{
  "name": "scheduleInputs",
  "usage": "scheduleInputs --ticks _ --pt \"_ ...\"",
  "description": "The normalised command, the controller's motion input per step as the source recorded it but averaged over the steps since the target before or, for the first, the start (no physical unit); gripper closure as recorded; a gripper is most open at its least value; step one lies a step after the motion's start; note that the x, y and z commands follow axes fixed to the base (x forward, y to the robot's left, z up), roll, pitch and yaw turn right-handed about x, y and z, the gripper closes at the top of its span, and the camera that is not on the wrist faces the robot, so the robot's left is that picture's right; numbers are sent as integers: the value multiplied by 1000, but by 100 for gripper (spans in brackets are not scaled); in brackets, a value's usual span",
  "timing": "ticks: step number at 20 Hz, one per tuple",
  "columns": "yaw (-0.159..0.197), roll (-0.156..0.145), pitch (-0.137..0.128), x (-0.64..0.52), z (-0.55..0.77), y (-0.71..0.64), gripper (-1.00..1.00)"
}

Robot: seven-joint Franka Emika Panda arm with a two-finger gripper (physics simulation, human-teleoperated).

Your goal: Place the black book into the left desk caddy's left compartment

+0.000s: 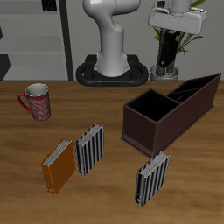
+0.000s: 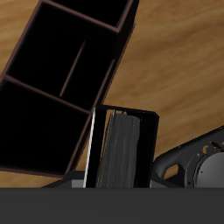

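High above the table's back, my gripper (image 1: 178, 17) hangs over the far end of the left desk caddy (image 1: 171, 107). The wrist view shows the black book (image 2: 122, 150) held in it, dark cover and pale page edge pointing down. My fingertips show on either side of the book. The caddy (image 2: 52, 79) is a long maroon-brown box with a black inside. Its large square section is at the end nearer the table's front edge, and its narrower divided slots are farther back. The book is well above the caddy, beside its rim in the wrist view.
A pink patterned mug (image 1: 37, 101) stands at the far side of the table from the caddy. An orange book (image 1: 58, 166) and a striped book (image 1: 89, 149) stand near the front edge, with another striped book (image 1: 151, 178) in front of the caddy. A potted plant (image 1: 166, 52) stands behind it.
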Motion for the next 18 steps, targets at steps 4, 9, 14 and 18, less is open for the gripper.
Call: scheduleInputs --ticks 4,9,14,18 --pt "-20 14 19 83 26 229 100" --pt "10 35 7 6 -43 181 100" --pt "2 44 -10 51 25 254 100" --pt "-25 -5 -6 92 66 171 100"
